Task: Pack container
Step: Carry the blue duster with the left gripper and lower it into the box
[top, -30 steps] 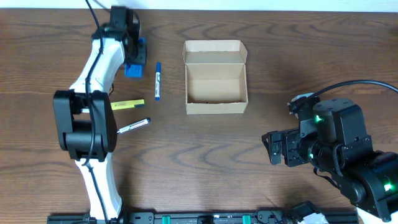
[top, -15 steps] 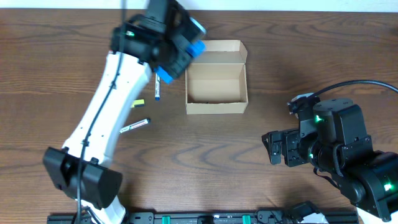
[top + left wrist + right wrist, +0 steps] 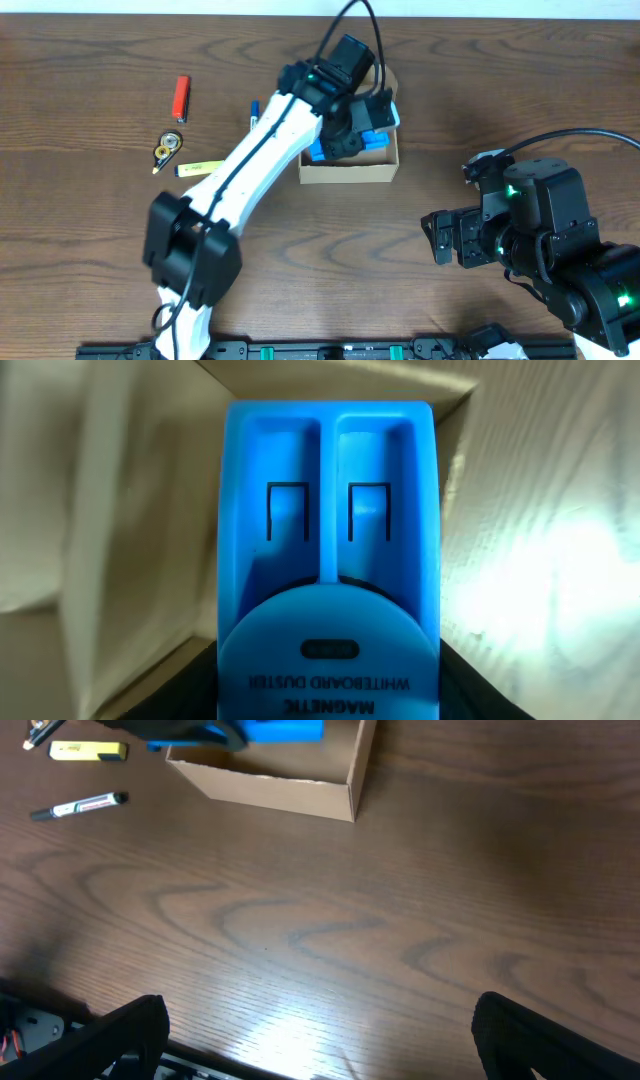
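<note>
Left tool point(image 3: 352, 130) pinches the blue whiteboard duster point(image 3: 328, 560) above the open container point(image 3: 348, 173), which stands on the surface point(image 3: 300, 290) near its far edge. Lower it level, clear of the walls, before letting go. Right tool point(image 3: 440, 240) rests spread, well apart.

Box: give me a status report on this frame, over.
Left claw shut on blue duster, over the open box. Right claw open, parked away from it. Nothing blocking the box.
</note>
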You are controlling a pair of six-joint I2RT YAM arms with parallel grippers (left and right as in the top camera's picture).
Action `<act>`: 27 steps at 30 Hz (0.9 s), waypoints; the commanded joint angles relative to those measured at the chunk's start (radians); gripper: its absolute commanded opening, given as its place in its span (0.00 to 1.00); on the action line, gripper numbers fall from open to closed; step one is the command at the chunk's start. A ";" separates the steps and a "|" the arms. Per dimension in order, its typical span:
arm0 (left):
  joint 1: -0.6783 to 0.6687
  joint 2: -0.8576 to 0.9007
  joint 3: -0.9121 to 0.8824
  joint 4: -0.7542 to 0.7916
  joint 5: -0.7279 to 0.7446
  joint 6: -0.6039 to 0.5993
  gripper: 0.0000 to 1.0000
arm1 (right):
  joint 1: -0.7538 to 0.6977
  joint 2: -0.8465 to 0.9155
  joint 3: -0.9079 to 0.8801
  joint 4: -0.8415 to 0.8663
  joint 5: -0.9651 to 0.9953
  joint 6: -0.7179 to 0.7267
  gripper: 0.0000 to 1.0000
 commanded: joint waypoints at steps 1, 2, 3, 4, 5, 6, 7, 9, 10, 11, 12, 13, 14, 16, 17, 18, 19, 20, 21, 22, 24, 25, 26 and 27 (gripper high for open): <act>0.008 0.043 -0.009 0.013 0.008 0.063 0.16 | 0.010 0.000 0.000 -0.001 0.003 0.008 0.99; 0.008 0.049 -0.009 0.019 0.009 0.069 0.16 | 0.010 0.000 0.000 -0.001 0.003 0.008 0.99; 0.010 0.056 -0.009 0.025 0.016 0.079 0.15 | 0.010 0.000 0.000 -0.001 0.003 0.008 0.99; 0.011 0.060 -0.008 0.026 0.027 0.094 0.15 | 0.010 0.000 0.000 -0.001 0.003 0.008 0.99; 0.013 0.061 -0.008 0.026 0.042 0.106 0.15 | 0.010 0.000 0.000 -0.001 0.003 0.008 0.99; 0.016 0.062 -0.008 0.026 0.057 0.116 0.15 | 0.010 0.000 0.000 -0.001 0.003 0.008 0.99; 0.020 0.062 -0.009 0.026 0.077 0.127 0.15 | 0.010 0.000 0.000 -0.001 0.003 0.008 0.99; 0.034 0.062 -0.009 0.031 0.116 0.140 0.14 | 0.010 0.000 0.000 -0.001 0.003 0.008 0.99; 0.040 0.062 -0.009 0.032 0.130 0.144 0.14 | 0.010 0.000 0.000 -0.001 0.003 0.008 0.99; 0.048 0.062 -0.009 0.032 0.154 0.149 0.14 | 0.010 0.000 0.000 -0.001 0.003 0.008 0.99; 0.056 0.062 -0.009 0.032 0.179 0.151 0.14 | 0.010 0.000 0.000 -0.001 0.003 0.008 0.99; 0.066 0.062 -0.009 0.032 0.201 0.151 0.14 | 0.010 0.000 0.000 -0.001 0.003 0.008 0.99; 0.077 0.062 -0.009 0.032 0.223 0.152 0.14 | 0.010 0.000 0.000 -0.001 0.003 0.008 0.99; 0.097 0.062 -0.009 0.031 0.250 0.159 0.15 | 0.010 0.000 0.000 -0.001 0.003 0.008 0.99; 0.108 0.062 -0.009 0.031 0.263 0.165 0.15 | 0.010 0.000 0.000 -0.001 0.003 0.008 0.99; 0.116 0.062 -0.010 0.030 0.273 0.172 0.15 | 0.010 0.000 0.000 -0.001 0.003 0.008 0.99; 0.124 0.062 -0.009 0.029 0.284 0.178 0.16 | 0.010 0.000 0.000 -0.001 0.003 0.008 0.99; 0.130 0.062 -0.009 0.030 0.294 0.185 0.17 | 0.010 0.000 0.000 -0.001 0.003 0.008 0.99; 0.133 0.062 -0.010 0.027 0.297 0.194 0.17 | 0.010 0.000 0.000 -0.001 0.003 0.008 0.99; 0.134 0.062 -0.010 0.023 0.296 0.207 0.17 | 0.010 0.000 0.000 -0.001 0.003 0.008 0.99; 0.133 0.062 -0.010 0.018 0.297 0.223 0.17 | 0.010 0.000 0.000 -0.001 0.003 0.008 0.99; 0.133 0.062 -0.011 0.018 0.297 0.225 0.17 | 0.010 0.000 0.000 -0.001 0.003 0.008 0.99; 0.133 0.063 -0.011 0.018 0.298 0.225 0.17 | 0.010 0.000 0.000 -0.001 0.003 0.008 0.99; 0.133 0.064 -0.011 0.018 0.304 0.225 0.17 | 0.010 0.000 0.000 -0.001 0.003 0.008 0.99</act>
